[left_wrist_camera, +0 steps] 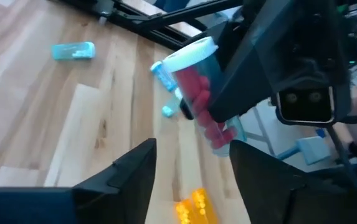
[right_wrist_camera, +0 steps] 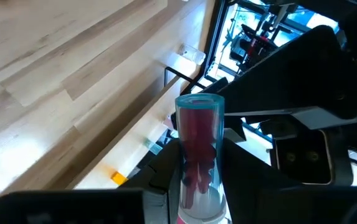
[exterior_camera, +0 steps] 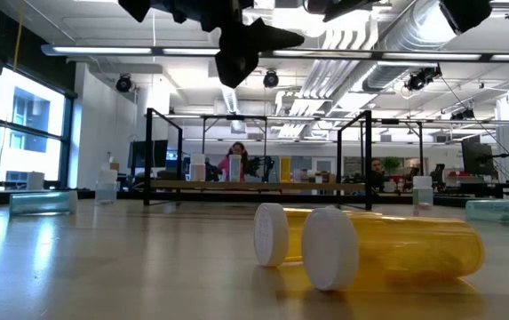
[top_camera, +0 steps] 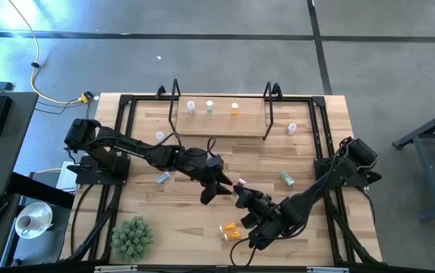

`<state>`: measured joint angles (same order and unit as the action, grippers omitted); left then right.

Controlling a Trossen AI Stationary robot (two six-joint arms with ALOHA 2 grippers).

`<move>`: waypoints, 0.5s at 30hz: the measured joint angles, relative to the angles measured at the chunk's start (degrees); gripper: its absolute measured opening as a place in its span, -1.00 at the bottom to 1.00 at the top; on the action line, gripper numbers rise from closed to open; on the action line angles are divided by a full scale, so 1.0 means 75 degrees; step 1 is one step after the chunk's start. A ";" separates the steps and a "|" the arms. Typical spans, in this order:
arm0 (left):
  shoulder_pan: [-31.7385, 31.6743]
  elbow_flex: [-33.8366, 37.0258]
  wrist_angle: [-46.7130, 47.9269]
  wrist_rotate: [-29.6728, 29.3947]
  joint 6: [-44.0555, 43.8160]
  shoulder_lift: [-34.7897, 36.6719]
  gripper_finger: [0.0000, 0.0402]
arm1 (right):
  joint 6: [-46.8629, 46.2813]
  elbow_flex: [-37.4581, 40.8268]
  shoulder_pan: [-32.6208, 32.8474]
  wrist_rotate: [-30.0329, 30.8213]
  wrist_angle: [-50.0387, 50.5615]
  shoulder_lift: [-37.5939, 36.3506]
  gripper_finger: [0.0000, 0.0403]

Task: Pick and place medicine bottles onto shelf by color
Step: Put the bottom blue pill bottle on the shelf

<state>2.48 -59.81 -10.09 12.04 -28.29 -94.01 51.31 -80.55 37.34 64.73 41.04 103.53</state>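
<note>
My right gripper (top_camera: pixel 241 191) is above the table's middle, shut on a clear bluish medicine bottle (right_wrist_camera: pixel 197 155) with pink-red pills and a white cap (left_wrist_camera: pixel 190 53). My left gripper (top_camera: pixel 215 189) is open just to its left. Its fingers (left_wrist_camera: pixel 134 171) stand short of the bottle and apart from it. Three bottles (top_camera: pixel 209 107) stand on the shelf (top_camera: pixel 221 121) at the far side. Two orange bottles (top_camera: pixel 231 230) lie on their sides near the front. Teal bottles lie at the left (top_camera: pixel 162 179) and at the right (top_camera: pixel 287 178). My right gripper pinches the bottle's body (right_wrist_camera: pixel 195 171) between its two fingers, one finger on each side. The bottle lies across the fingers and sticks out past them at both ends. It is tilted and lifted clear of the table, and its cap end is free.
A whitish bottle (top_camera: pixel 292 129) stands right of the shelf and another (top_camera: pixel 159 136) stands to its left. A green spiky plant ball (top_camera: pixel 132 236) sits at the near left. Black frames (top_camera: pixel 126 136) run along both table sides. People sit in the room behind the table (exterior_camera: pixel 234 160).
</note>
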 joint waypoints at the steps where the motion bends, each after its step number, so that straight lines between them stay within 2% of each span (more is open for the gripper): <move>1: 0.0008 0.0000 -0.0087 0.0101 -0.0004 -0.0001 0.02 | -0.0045 0.0000 0.0010 0.0024 0.0000 0.0000 -0.61; 6: 0.0090 0.0000 -0.0360 0.0488 -0.0067 -0.0009 0.04 | 0.0024 -0.0009 0.0023 0.0136 0.0000 0.0000 -0.61; 12: 0.0087 -0.0003 -0.0490 0.0332 -0.0413 -0.0006 0.02 | 0.0465 -0.0009 0.0015 0.0132 -0.0031 0.0000 -0.61; 15: 0.0073 -0.0003 -0.0509 0.0304 -0.0428 -0.0006 0.02 | 0.0763 -0.0009 0.0015 0.0443 -0.0282 0.0000 -0.61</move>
<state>3.03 -59.83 -13.91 14.33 -31.51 -94.06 57.04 -80.62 37.45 68.06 38.92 103.53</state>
